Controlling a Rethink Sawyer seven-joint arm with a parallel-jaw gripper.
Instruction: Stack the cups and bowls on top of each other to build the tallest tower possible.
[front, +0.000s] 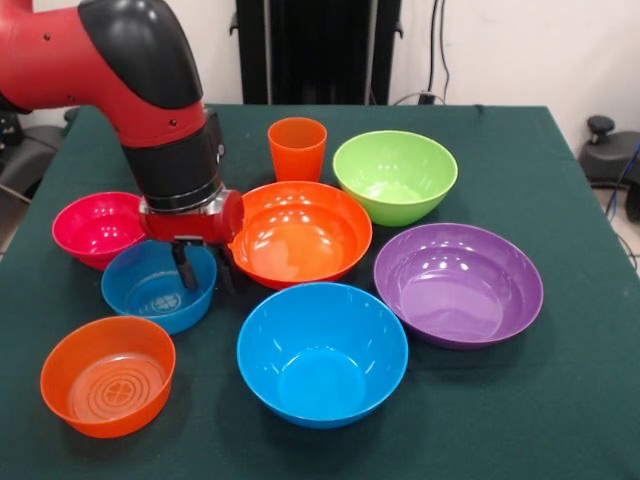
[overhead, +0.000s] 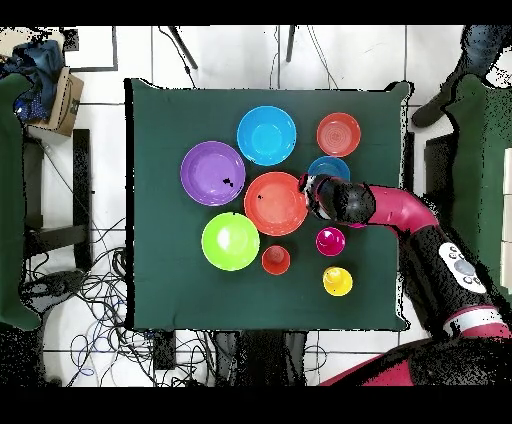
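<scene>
Gripper at the small blue bowl, nothing stacked yet
The gripper (front: 200, 270) is open, straddling the small blue bowl's (front: 150, 295) rim, apparently to lift it; 10 bowls and cups sit apart on the table (front: 560, 400)

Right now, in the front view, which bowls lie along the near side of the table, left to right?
Small translucent orange bowl → large blue bowl → purple bowl. The small blue bowl under the gripper sits further back, so I left it out.

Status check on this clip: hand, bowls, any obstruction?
Hand open, low over small blue bowl, one finger inside its rim. No tower yet; bowls all separate. Large orange bowl close beside the hand.
</scene>
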